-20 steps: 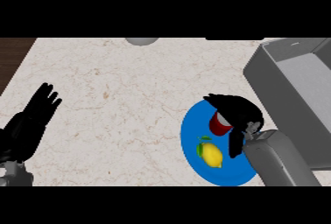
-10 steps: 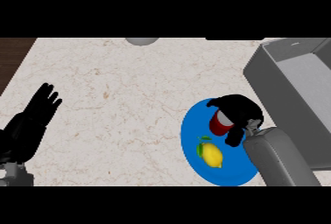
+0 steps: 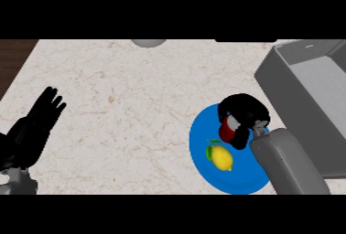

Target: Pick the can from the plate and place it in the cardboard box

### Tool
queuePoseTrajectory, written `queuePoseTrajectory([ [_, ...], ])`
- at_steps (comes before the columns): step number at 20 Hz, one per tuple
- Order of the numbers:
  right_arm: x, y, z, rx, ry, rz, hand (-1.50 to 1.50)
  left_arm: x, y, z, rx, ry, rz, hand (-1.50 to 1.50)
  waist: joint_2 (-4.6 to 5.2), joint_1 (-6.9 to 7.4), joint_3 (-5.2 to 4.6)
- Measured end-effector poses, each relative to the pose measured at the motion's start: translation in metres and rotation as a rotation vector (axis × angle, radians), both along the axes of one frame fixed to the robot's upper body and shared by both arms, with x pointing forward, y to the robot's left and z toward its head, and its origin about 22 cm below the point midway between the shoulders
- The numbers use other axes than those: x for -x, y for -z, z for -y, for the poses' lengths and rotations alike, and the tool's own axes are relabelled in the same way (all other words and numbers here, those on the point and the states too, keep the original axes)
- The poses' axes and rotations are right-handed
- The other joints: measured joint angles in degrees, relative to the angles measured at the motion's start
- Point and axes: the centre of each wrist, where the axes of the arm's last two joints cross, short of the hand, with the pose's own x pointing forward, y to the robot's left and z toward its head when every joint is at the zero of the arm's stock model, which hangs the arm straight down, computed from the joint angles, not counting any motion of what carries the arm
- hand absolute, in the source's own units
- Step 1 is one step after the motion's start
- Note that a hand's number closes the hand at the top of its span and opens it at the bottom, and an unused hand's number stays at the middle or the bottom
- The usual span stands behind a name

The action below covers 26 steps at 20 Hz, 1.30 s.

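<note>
A red can (image 3: 228,131) with a pale top sits over the upper part of the blue plate (image 3: 202,130), mostly hidden. My right hand (image 3: 243,109) has its fingers curled round the can from above and the right. Whether the can touches the plate I cannot tell. A yellow lemon (image 3: 222,157) lies on the plate just below the can. The grey box (image 3: 290,84) stands at the right, open at the top, its near wall close to my right hand. My left hand (image 3: 39,119) rests open at the left edge, fingers up.
A grey round object (image 3: 148,42) pokes in at the counter's far edge. Dark wood (image 3: 13,59) shows beyond the counter's left edge. Marbled counter top stretches between my left hand and the plate.
My right hand has drawn tighter round the can and shifted slightly up over the plate. The left hand has not moved.
</note>
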Motion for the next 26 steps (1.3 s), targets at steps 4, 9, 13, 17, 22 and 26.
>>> queuePoseTrajectory([
  [4, -0.021, 0.004, 0.022, -0.006, 0.238, 0.016, 1.5, 0.001, -0.002, 0.004, -0.002, 0.015, 0.003, 0.0, 0.15, 0.7, -0.05],
  [9, -0.053, 0.006, 0.032, -0.012, 0.437, 0.031, 1.5, -0.003, -0.007, 0.005, -0.002, 0.025, 0.006, 0.0, 0.33, 1.27, -0.05],
  [13, -0.07, 0.006, 0.036, 0.02, 0.513, 0.094, 1.5, -0.002, -0.008, 0.003, -0.005, 0.017, 0.007, 0.0, 0.41, 1.15, 0.04],
  [17, -0.075, -0.001, 0.024, 0.031, 0.532, 0.196, 1.5, 0.004, -0.004, 0.002, -0.007, 0.013, -0.001, 0.0, 0.24, 0.64, 0.07],
  [22, -0.081, -0.048, 0.005, 0.003, 0.512, 0.351, 1.5, 0.006, -0.003, -0.003, -0.01, -0.001, -0.006, 0.0, -0.08, 0.0, 0.07],
  [26, -0.078, -0.099, -0.007, -0.024, 0.521, 0.504, 1.5, 0.009, -0.001, 0.003, -0.004, -0.016, -0.011, 0.0, -0.33, -0.61, 0.06],
])
